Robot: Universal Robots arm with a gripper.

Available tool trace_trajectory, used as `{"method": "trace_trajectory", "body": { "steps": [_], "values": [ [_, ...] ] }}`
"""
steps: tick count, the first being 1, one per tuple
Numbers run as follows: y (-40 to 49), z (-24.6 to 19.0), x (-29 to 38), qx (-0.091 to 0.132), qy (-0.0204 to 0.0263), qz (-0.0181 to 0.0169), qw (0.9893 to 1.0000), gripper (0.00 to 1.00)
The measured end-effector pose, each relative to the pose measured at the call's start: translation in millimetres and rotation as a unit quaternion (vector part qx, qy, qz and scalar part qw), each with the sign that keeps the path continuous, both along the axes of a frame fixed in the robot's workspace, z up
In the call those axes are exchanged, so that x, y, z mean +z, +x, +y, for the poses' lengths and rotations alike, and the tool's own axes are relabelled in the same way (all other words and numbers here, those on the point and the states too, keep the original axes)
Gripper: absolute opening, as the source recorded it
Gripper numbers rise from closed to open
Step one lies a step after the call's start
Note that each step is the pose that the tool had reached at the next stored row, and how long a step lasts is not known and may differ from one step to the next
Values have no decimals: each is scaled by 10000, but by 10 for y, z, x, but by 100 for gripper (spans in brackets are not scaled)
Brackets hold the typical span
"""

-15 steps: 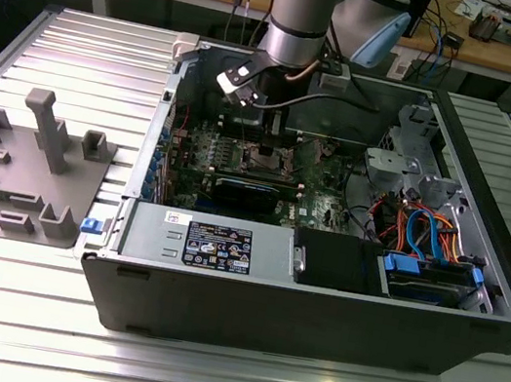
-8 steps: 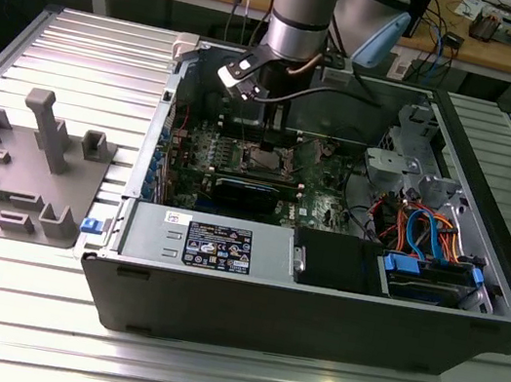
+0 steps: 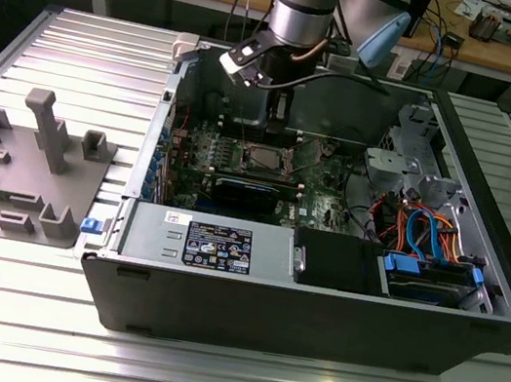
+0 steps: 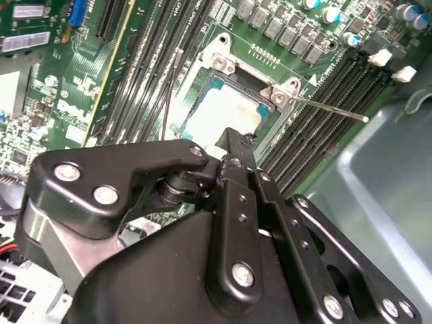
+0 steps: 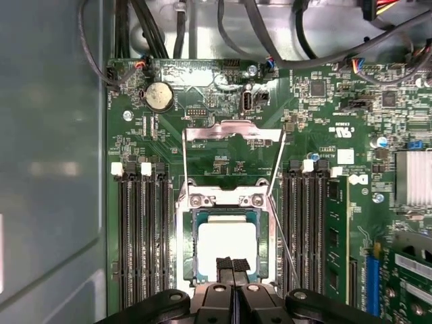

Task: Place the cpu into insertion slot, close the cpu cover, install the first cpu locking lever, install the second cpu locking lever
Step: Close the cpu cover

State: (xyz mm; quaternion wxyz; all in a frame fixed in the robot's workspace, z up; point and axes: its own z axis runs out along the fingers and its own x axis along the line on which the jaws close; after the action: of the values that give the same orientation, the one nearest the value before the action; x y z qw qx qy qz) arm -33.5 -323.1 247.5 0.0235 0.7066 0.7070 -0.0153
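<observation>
The cpu [image 5: 227,244] lies flat in the socket on the green motherboard, its pale metal top catching the light; it also shows in the second wrist view [image 4: 219,111] and the exterior view [image 3: 262,159]. The cpu cover [image 5: 233,131] is swung open beyond the socket, its silvery frame raised off the chip. A thin wire locking lever [image 5: 285,253] [image 4: 331,109] sticks out unlatched beside the socket. My gripper [image 5: 232,264] [image 4: 237,138] [image 3: 277,114] hangs just above the cpu's near edge, black fingers shut together with nothing between them.
Black memory slots [image 5: 142,236] flank the socket on both sides. A black module [image 3: 246,189], the power supply [image 3: 207,242] and a drive bay with blue and orange cables [image 3: 430,242] crowd the case. A grey fixture plate [image 3: 28,161] sits at the exterior view's left.
</observation>
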Motion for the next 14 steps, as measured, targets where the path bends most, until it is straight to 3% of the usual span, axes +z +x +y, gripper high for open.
{"method": "trace_trajectory", "body": {
  "steps": [5, 14],
  "values": [
    [0, 0, 92, 0, 0, 0, 10000, 11],
    [0, 0, 112, 0, 0, 0, 10000, 11]
  ]
}}
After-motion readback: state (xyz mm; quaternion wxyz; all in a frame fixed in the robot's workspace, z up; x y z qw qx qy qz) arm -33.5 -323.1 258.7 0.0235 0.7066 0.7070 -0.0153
